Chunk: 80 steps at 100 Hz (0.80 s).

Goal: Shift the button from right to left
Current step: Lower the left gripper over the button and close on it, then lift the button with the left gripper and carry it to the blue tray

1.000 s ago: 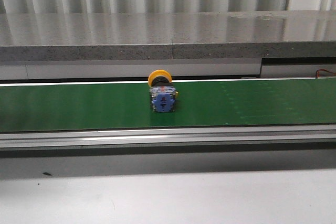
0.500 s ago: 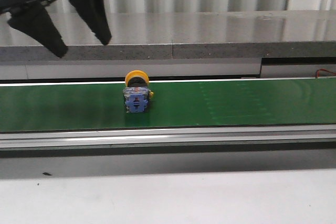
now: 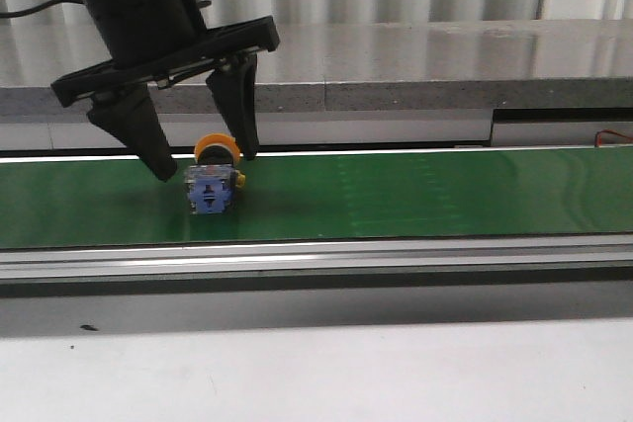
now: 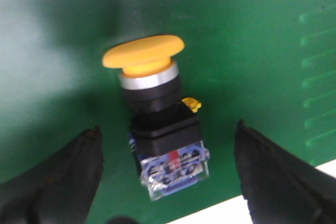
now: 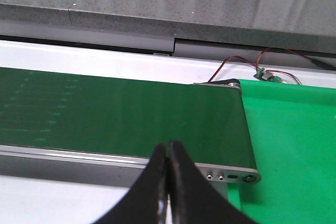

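Note:
The button [image 3: 213,185], with an orange-yellow cap and a blue block, lies on its side on the green conveyor belt [image 3: 415,200]. My left gripper [image 3: 203,167] is open and hangs over it, one black finger on each side, both apart from it. In the left wrist view the button [image 4: 157,124] lies between the two fingertips [image 4: 68,177], cap pointing away from the wrist. My left gripper [image 4: 168,174] holds nothing. My right gripper [image 5: 168,182] is shut and empty, above the belt's near rail, and does not show in the front view.
A grey stone ledge [image 3: 396,66] runs behind the belt. A metal rail [image 3: 316,259] borders its front edge, with a white table surface [image 3: 316,373] before it. In the right wrist view the belt ends at a roller [image 5: 239,129], beside a bright green mat [image 5: 294,145] and red wires [image 5: 247,64].
The button has ridden left along the belt. My left arm came in from the upper left, dropped down and now straddles the button with its open fingers.

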Available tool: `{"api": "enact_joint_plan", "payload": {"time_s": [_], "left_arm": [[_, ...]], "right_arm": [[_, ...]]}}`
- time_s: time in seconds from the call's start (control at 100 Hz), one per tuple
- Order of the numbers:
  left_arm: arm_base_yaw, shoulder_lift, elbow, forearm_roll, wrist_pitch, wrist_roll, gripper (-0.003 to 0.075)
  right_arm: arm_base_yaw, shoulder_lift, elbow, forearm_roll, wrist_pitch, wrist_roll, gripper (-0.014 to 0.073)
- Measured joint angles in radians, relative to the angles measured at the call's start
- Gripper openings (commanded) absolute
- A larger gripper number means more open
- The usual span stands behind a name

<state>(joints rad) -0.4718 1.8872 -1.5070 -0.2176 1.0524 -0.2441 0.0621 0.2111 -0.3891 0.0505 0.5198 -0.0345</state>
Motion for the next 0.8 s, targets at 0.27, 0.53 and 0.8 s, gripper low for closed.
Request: {"api": "enact_joint_plan", "payload": {"time_s": [0.27, 0.53, 0.8], "left_arm": [[0.000, 0.042, -0.001, 0.040, 0.010, -0.052, 0.0155], [0.000, 0.036, -0.024, 0.065, 0.011, -0.064, -0.0020], [0.026, -0.010, -0.090, 0.108, 0.066, -0.065, -0.0020]], "right_arm": [[0.000, 0.000, 0.000, 0.000, 0.000, 0.000, -0.0068], [0.000, 0.000, 0.000, 0.000, 0.000, 0.000, -0.0068], [0.000, 0.000, 0.000, 0.000, 0.000, 0.000, -0.0068]]}}
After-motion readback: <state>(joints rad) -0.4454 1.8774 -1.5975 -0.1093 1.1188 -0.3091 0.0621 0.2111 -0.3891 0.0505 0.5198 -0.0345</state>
